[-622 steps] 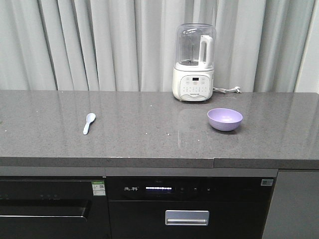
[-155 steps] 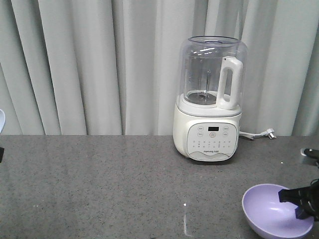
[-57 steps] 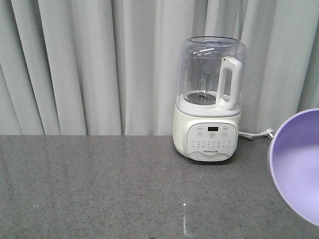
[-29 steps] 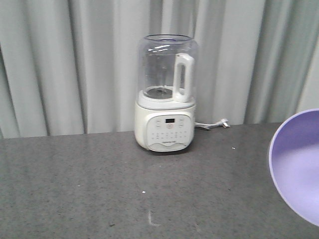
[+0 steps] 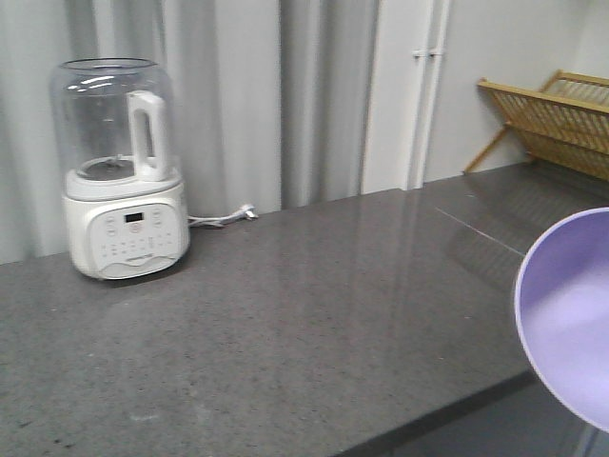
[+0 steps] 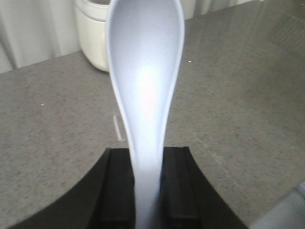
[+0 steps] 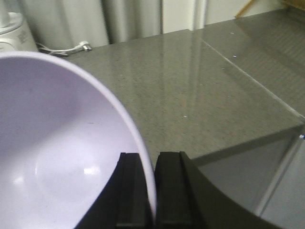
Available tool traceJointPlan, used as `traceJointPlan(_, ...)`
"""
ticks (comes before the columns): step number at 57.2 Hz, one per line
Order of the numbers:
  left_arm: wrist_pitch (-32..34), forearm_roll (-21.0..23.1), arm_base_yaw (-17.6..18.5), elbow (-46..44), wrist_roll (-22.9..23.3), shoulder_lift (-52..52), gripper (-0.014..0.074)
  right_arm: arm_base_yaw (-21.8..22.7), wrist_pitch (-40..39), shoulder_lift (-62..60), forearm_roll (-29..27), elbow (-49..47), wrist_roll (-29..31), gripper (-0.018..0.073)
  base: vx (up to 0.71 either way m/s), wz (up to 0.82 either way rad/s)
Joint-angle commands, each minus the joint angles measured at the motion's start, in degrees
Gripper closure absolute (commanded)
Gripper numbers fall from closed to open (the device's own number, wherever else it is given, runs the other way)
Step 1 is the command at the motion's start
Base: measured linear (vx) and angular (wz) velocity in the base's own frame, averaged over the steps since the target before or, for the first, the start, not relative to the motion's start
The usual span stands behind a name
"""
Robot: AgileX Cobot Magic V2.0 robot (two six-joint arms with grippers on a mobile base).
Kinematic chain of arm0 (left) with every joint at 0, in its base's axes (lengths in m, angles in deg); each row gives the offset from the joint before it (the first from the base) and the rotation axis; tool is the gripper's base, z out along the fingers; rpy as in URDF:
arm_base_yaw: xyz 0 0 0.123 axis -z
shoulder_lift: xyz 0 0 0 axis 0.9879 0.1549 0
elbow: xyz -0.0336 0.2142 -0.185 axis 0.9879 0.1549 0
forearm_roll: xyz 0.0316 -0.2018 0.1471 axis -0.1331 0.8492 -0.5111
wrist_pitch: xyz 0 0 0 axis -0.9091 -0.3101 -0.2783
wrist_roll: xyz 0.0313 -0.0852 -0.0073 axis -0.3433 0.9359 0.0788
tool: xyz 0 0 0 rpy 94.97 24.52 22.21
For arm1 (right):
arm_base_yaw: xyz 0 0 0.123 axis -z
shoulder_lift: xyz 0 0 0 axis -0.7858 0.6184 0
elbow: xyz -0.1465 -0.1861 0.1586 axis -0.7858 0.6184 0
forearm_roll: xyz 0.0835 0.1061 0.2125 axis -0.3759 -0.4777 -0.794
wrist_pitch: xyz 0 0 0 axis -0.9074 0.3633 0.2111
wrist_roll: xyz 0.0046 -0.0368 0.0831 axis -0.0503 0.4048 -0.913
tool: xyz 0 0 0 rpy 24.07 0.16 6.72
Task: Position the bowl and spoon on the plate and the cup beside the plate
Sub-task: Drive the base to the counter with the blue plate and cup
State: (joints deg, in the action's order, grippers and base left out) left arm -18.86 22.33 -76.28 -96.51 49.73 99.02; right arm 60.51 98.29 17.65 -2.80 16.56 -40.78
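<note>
Both grippers hang above the grey countertop [image 5: 285,333]. The left gripper [image 6: 147,191] pinches the spoon [image 6: 145,71] by its handle; the right gripper [image 7: 150,191] clamps the purple bowl [image 7: 57,152] at its rim.

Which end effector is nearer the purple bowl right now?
Right. The right end effector is clamped on the rim of the bowl, one finger inside and one outside. The left end effector holds the spoon; no bowl shows in its view.

Glossy, smooth plastic bowl [image 7: 57,157]; smooth pale plastic spoon [image 6: 145,86]; polished, speckled stone table [image 5: 285,314]; slatted wooden rack [image 5: 571,124]; matt cloth curtain [image 5: 238,95].
</note>
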Motion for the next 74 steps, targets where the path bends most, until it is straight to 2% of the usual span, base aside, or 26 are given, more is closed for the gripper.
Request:
traceJointPlan(1, 4.57, 0.6, 0.07, -1.89, 0.16, -0.43, 0.0603, 0.3, -4.76, -0.39, -1.18, -1.66, 0.37, 0.0571, -0.14, -0.65)
traceJointPlan(33, 4.57, 0.6, 0.07, -1.89, 0.16, -0.43, 0.0603, 0.3, -4.76, -0.39, -1.18, -1.66, 0.37, 0.0571, -0.08, -0.62)
traceJointPlan(74, 4.57, 0.6, 0.07, -1.89, 0.16, -0.43, 0.0603, 0.3, -4.76, -0.39, -1.18, -1.66, 0.37, 0.0571, 0.06, -0.35)
